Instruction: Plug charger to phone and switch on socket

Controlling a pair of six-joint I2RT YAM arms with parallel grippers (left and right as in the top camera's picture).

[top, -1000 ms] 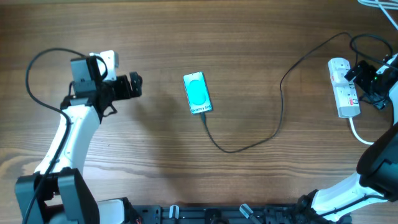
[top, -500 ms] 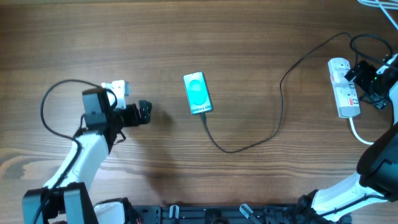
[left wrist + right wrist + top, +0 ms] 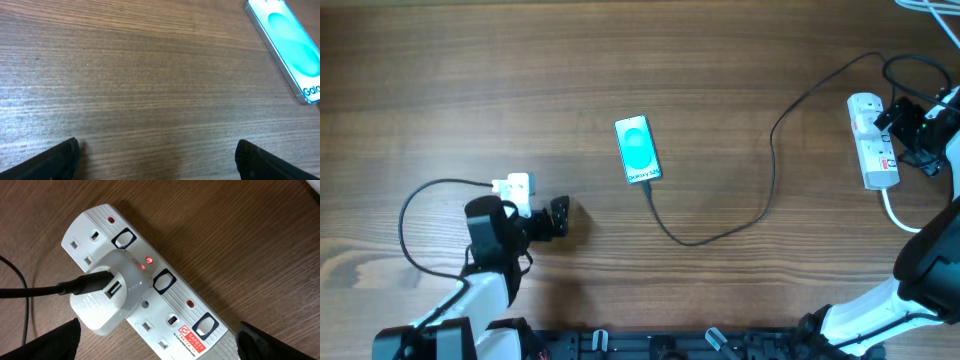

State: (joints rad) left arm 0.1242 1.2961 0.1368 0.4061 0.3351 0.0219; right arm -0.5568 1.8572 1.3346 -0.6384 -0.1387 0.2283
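Observation:
The phone [image 3: 638, 150] lies flat mid-table, screen lit light blue with a teal oval; its end shows at the top right of the left wrist view [image 3: 290, 47]. The thin black charger cable [image 3: 760, 200] runs from the phone's near end in a loop to the white plug block [image 3: 107, 297] seated in the white socket strip [image 3: 873, 140]. A red light glows on the strip [image 3: 148, 260]. My right gripper [image 3: 157, 350] is open above the strip, one finger on each side. My left gripper [image 3: 560, 217] is open and empty, low over bare wood left of the phone.
A thick white cord [image 3: 895, 212] leaves the strip's near end. Black robot cables [image 3: 905, 70] loop by the strip at the far right. A black cable [image 3: 420, 225] loops round the left arm. The table's near edge holds a black rail [image 3: 650, 345].
My left arm has drawn back toward the near edge and a little right, away from the phone's level. The right arm, phone and cable have not moved.

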